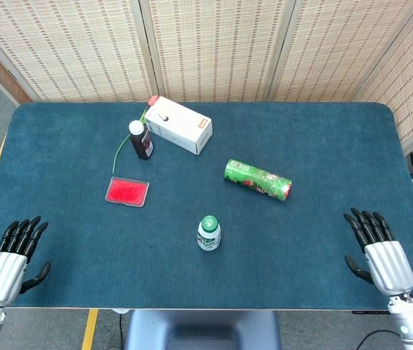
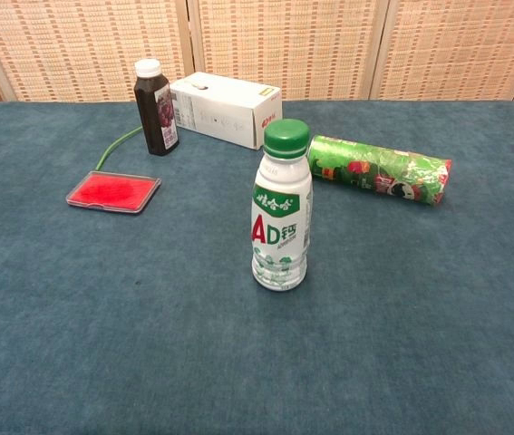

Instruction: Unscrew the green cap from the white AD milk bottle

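The white AD milk bottle [image 1: 208, 235] [image 2: 281, 222] stands upright near the table's front middle, its green cap [image 1: 209, 222] [image 2: 286, 136] screwed on top. My left hand [image 1: 11, 260] hovers above the front left corner, fingers spread and holding nothing. My right hand [image 1: 379, 254] hovers above the front right corner, also with fingers apart and nothing in it. Both hands are far from the bottle. Neither hand shows in the chest view.
A green cylindrical can [image 1: 258, 179] [image 2: 380, 169] lies on its side behind the bottle to the right. A white box [image 1: 178, 125] [image 2: 226, 110], a dark bottle with a white cap [image 1: 140, 139] [image 2: 156, 107] and a red flat tray [image 1: 127, 192] [image 2: 114, 192] sit at the back left.
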`<control>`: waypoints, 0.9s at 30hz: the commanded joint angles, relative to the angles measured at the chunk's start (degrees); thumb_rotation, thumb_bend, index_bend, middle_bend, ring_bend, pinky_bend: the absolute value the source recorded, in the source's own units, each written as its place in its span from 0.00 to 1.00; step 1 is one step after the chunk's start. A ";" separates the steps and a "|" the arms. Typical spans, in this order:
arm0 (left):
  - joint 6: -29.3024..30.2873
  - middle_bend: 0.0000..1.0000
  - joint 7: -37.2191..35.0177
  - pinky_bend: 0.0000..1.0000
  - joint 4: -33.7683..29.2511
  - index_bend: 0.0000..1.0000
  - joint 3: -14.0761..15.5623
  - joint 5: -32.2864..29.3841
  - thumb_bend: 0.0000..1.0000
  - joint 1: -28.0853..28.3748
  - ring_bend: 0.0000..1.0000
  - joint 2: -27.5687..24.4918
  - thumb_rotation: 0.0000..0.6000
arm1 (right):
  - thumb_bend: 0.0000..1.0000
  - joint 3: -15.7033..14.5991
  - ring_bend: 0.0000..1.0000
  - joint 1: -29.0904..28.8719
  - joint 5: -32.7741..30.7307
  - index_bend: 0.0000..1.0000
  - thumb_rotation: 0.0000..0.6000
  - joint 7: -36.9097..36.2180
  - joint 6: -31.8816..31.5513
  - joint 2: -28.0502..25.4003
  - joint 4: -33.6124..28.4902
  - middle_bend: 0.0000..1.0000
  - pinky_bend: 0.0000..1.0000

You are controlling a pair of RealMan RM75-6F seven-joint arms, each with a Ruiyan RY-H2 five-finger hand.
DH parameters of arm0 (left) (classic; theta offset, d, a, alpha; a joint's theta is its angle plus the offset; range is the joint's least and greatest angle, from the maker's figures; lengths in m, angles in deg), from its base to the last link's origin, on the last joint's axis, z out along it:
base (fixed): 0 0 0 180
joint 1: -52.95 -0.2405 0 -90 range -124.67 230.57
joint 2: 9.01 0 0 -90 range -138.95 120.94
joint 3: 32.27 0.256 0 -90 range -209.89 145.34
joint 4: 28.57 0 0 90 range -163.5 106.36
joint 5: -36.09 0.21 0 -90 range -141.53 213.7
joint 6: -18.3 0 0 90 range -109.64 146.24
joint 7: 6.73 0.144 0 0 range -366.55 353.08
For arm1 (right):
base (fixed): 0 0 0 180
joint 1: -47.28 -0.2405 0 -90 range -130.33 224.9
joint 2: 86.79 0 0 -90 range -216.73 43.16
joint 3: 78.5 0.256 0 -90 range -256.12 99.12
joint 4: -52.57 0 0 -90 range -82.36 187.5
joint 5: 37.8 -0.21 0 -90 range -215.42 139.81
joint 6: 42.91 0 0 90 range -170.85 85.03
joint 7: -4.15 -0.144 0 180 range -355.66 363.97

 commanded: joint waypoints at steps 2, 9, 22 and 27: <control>-3.09 0.00 -6.25 0.07 0.23 0.00 0.98 0.60 0.36 1.53 0.00 0.18 1.00 | 0.24 -0.07 0.00 0.01 0.45 0.00 1.00 -0.14 -0.28 -0.05 -0.16 0.00 0.00; -6.17 0.00 -37.43 0.07 3.69 0.00 4.29 8.57 0.37 7.76 0.00 6.31 1.00 | 0.24 -0.19 0.00 0.16 1.00 0.00 1.00 -0.92 -0.79 -0.57 -1.42 0.00 0.00; -23.23 0.00 -57.37 0.06 5.74 0.00 -0.13 -0.81 0.35 19.48 0.00 22.44 1.00 | 0.24 0.52 0.00 -2.19 3.08 0.00 1.00 -0.61 1.18 -8.15 -11.29 0.00 0.00; -24.80 0.00 -56.21 0.05 7.86 0.00 -1.13 -1.97 0.33 21.33 0.00 27.56 1.00 | 0.24 0.02 0.00 -3.06 2.86 0.00 1.00 -2.54 3.36 -9.87 -12.16 0.00 0.00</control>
